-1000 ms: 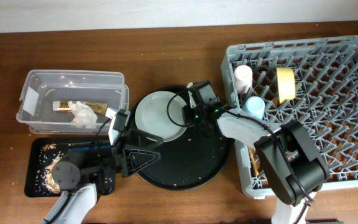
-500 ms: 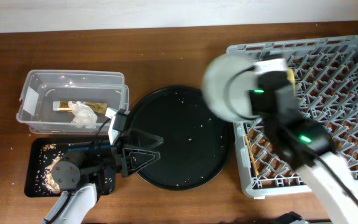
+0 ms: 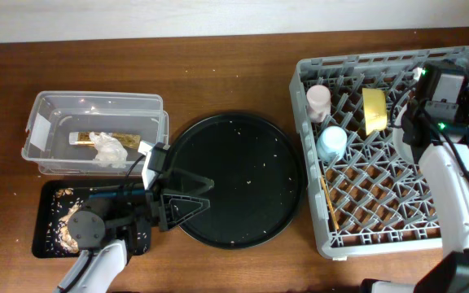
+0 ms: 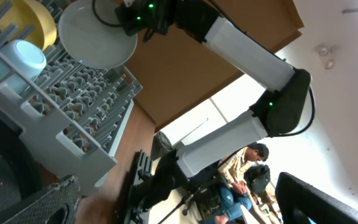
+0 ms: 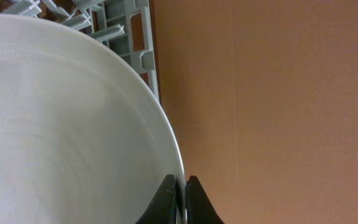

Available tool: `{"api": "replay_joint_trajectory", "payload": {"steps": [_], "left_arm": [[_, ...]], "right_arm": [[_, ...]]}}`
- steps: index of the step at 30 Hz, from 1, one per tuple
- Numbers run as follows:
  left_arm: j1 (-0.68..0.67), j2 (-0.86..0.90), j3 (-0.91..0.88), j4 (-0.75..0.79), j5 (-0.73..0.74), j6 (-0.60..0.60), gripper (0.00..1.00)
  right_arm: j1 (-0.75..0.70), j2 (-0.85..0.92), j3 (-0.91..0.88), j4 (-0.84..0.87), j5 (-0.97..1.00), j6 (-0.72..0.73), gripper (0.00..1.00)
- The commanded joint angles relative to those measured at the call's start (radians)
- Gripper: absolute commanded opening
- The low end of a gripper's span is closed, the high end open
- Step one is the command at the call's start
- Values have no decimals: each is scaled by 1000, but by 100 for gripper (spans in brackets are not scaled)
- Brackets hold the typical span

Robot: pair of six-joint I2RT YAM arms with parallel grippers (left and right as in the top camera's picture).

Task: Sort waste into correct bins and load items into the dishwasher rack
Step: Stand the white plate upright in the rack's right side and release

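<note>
The white round plate is gripped by its rim in the right tool, whose jaws are closed narrowly on it. It is held on edge over the large grey plastic pegged rack, by the far right corner of the wooden desk. Contact with the pegs cannot be determined. The left tool is spread wide, holding nothing, above the round black tray.

Overhead straight down on table; left wrist low, far, toward rack and plate; right wrist tight against plate.
</note>
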Motion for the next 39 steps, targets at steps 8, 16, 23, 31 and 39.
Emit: {"api": "replay_joint_trajectory", "payload": {"steps": [8, 16, 23, 31, 39], "left_arm": [[5, -6, 3, 17, 4, 16, 99], [5, -6, 3, 17, 4, 16, 99], [5, -6, 3, 17, 4, 16, 99], [5, -6, 3, 17, 4, 16, 99], [5, -6, 3, 17, 4, 16, 99]], "right_arm": [[23, 45, 36, 115, -128, -262, 4], [155, 45, 36, 24, -240, -257, 62], [266, 36, 36, 24, -717, 541, 98], [311, 38, 36, 40, -1219, 707, 98], [312, -49, 35, -12, -1216, 707, 98]]}}
